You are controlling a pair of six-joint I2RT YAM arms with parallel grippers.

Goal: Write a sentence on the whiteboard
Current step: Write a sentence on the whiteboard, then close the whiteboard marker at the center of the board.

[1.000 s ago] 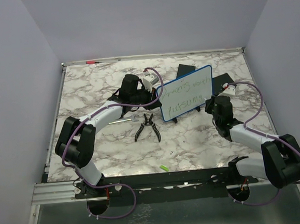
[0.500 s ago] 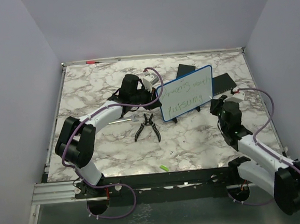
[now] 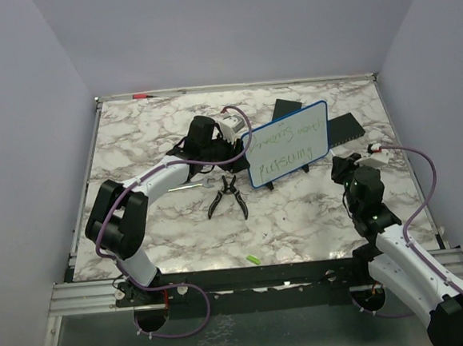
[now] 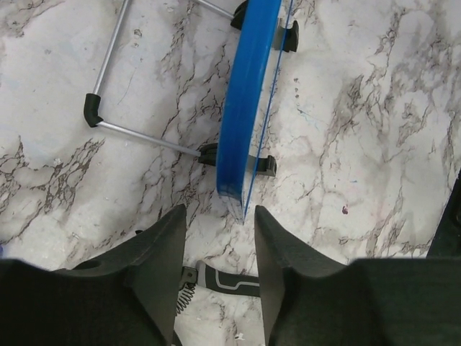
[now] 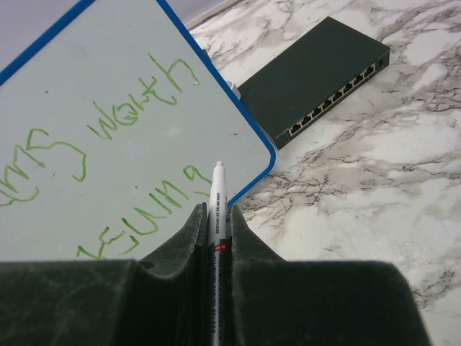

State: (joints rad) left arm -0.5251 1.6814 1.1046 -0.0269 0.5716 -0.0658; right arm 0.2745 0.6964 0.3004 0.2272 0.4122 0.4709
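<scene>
The whiteboard [image 3: 287, 144] stands tilted on its small black feet at the table's middle, blue-framed. The sentence [image 3: 282, 149] runs across it in two green scrawled lines, also seen close up as green words [image 5: 137, 94]. My left gripper [image 3: 233, 145] is at the board's left edge. In the left wrist view it [image 4: 220, 213] is open, and the board's blue edge [image 4: 248, 94] ends just beyond the fingertips, apart from both. My right gripper [image 3: 343, 166] sits off the board's right corner, and it [image 5: 216, 210] is shut on a white marker [image 5: 218, 189] pointing at the board.
Black-handled pliers [image 3: 227, 196] and a small wrench [image 3: 188, 186] lie in front of the board. A black network switch [image 3: 344, 128] and a black pad [image 3: 286, 107] sit behind it. A green cap [image 3: 253, 259] lies near the front edge, a red pen [image 3: 139, 95] at the back rail.
My left gripper has opened beside the board's edge. My right arm has risen and moved a little to the right with the marker, away from the board.
</scene>
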